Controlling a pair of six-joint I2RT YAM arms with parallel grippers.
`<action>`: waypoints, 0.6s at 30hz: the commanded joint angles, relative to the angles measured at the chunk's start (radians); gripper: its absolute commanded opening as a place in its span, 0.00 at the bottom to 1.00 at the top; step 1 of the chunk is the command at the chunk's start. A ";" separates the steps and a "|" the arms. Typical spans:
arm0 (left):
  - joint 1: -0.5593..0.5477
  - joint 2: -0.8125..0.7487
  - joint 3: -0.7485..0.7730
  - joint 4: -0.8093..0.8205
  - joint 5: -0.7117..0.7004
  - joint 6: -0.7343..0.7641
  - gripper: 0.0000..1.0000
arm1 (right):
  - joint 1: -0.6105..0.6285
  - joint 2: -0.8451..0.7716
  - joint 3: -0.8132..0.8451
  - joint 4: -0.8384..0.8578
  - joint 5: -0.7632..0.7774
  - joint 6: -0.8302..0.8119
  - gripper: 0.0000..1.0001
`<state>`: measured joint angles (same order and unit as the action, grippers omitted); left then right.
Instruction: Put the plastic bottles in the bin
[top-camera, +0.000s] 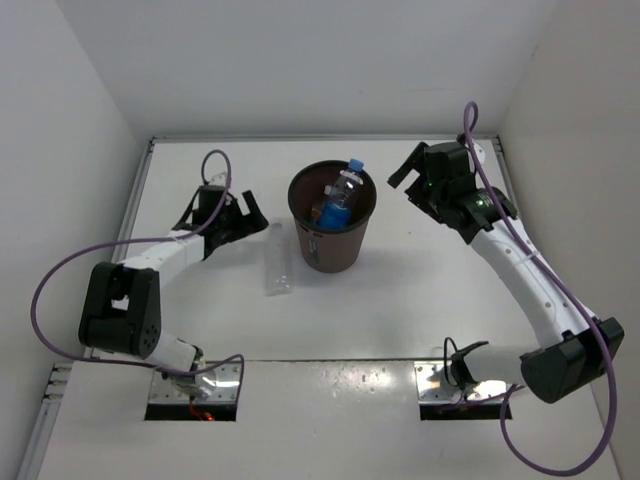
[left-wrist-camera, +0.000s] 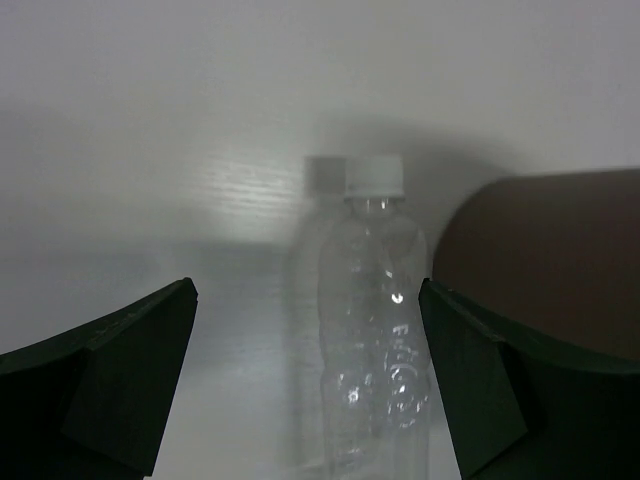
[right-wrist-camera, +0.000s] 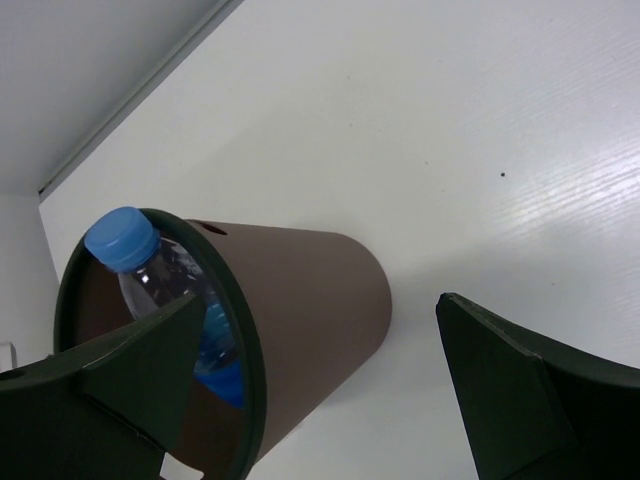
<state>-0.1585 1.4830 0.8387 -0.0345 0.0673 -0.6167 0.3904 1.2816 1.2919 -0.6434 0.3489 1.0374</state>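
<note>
- My left gripper stood wide open and held nothing. It sat over the table, left of the bin and just left of the far end of the loose bottle.
- The clear bottle lay flat on the table, just left of the bin and apart from it. Its long axis ran near to far in the top view. From my left wrist it pointed away from me, white cap at the far end. It lay nearer my right-hand finger than the other and touched neither. The lower body was cut off by the frame edge, and the clear wall was hard to tell from the white table overhead.
- The bin stood upright at mid-table, between my two arms. Only a slice of its wall showed in the left wrist view.
- The blue-capped bottle was inside the bin, tilted, cap uppermost and leaning toward the far right rim, cap just above it. Its base was hidden by the bin wall.
- An orange item lay low in the bin, left of that bottle. Its shape and heading could not be made out.
- My right gripper was fully spread and empty, just right of the bin's rim, clear of it, fingers pointing toward it.
</note>
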 joint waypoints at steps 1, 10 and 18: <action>-0.007 -0.081 -0.055 0.128 0.160 0.098 1.00 | -0.010 -0.022 -0.019 0.011 -0.022 0.012 1.00; -0.105 -0.099 -0.199 0.113 0.203 0.141 1.00 | -0.028 -0.013 -0.029 0.011 -0.050 0.012 1.00; -0.190 -0.041 -0.190 0.111 0.154 0.095 1.00 | -0.038 -0.004 -0.039 0.022 -0.077 0.021 1.00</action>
<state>-0.3359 1.4235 0.6346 0.0483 0.2466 -0.4942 0.3611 1.2819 1.2549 -0.6434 0.2871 1.0424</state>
